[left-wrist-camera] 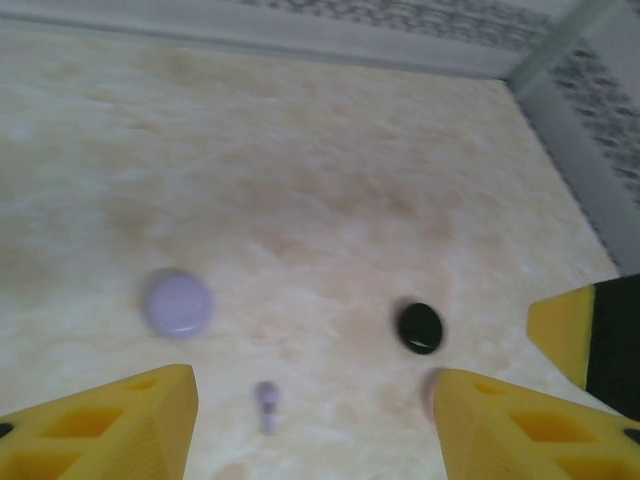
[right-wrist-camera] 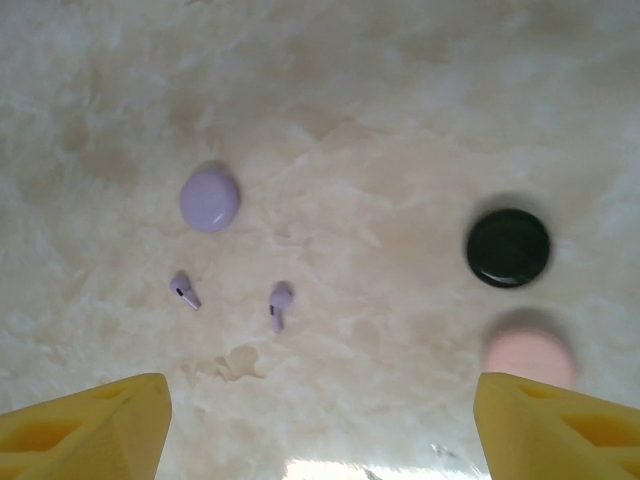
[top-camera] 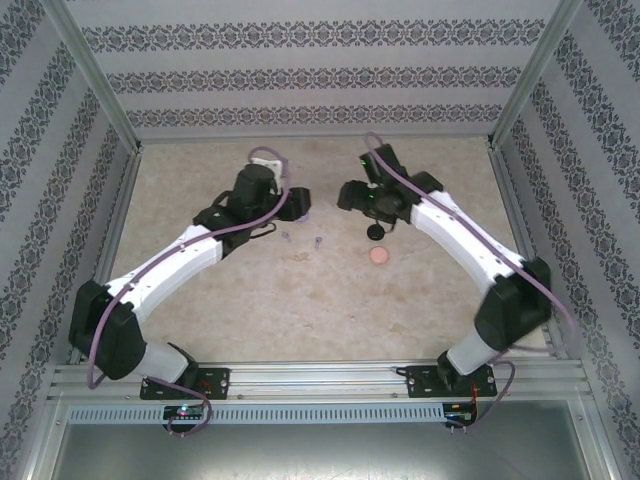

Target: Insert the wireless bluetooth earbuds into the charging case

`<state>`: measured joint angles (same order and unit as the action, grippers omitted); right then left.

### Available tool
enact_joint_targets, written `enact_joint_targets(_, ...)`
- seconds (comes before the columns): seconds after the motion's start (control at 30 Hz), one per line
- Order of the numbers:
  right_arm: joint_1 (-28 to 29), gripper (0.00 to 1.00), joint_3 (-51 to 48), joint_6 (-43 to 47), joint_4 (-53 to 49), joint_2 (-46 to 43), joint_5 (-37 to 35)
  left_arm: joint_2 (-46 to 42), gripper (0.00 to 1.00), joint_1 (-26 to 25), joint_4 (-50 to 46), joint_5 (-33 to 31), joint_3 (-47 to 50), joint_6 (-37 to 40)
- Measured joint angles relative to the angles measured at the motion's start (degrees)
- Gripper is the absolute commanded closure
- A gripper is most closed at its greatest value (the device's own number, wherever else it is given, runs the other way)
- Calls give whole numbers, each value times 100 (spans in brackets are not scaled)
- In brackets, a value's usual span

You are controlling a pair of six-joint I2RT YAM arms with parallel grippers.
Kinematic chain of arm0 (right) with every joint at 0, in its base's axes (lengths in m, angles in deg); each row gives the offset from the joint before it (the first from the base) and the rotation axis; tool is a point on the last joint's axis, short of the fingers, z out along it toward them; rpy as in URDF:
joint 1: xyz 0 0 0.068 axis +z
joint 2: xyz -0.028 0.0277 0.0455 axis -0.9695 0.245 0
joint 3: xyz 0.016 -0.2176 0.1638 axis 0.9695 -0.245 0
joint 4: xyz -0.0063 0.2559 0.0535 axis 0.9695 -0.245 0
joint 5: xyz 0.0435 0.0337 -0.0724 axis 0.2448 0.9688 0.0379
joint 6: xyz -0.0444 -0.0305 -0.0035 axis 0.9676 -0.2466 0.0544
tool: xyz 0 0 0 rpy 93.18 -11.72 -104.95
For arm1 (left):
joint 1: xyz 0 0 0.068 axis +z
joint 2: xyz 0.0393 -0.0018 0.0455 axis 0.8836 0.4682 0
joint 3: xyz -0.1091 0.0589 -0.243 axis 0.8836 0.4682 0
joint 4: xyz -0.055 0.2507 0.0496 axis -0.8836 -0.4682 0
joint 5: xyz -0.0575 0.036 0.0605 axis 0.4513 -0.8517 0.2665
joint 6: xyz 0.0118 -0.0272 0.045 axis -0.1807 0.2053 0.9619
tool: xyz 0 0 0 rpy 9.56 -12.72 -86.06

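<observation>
My bench was a beige marbled tabletop (top-camera: 300,300), boxed in on three sides by grey-patterned striped walls (top-camera: 310,75). Aluminium rails (top-camera: 320,372) framed my near edge; light was even.

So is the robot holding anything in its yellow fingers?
No, nothing is held. The left gripper and the right gripper both stand open, gripping nothing. The lilac earbuds lie loose on the table.

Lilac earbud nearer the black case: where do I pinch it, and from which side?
Probably the rounded head of that lilac earbud, from straight above: it lies flat on the table, apart from the other bud, its thin stem trailing toward the near edge. Close across the head, crosswise to the stem.
</observation>
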<state>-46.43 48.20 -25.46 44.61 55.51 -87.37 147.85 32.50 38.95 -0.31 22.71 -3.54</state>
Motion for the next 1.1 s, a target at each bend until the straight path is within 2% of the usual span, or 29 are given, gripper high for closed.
enact_joint_targets(0.27, 466, 19, 1950, 839, -317, 2153, 68, -984, 24, 1027, 420, 15, 791, -9)
enact_joint_targets(0.33, 555, 19, 2518, 1054, -494, 2712, 87, -1154, 17, 1211, 579, 83, 887, -37)
enact_joint_targets(0.4, 640, 19, 3104, 1231, -730, 3237, 68, -1294, 0, 1344, 726, 109, 990, -87)
enact_joint_targets(0.53, 780, 20, 4113, 1419, -1147, 4109, -68, -1550, 1, 1478, 925, 42, 1182, -229)
enact_joint_targets(0.73, 855, 20, 5049, 1410, -1585, 4870, -282, -1856, 1, 1683, 1231, -114, 1504, -525)
enact_joint_targets(1.1, 857, 23, 5869, 1364, -1816, 5604, -422, -1849, 1, 1773, 1270, -236, 1537, -612)
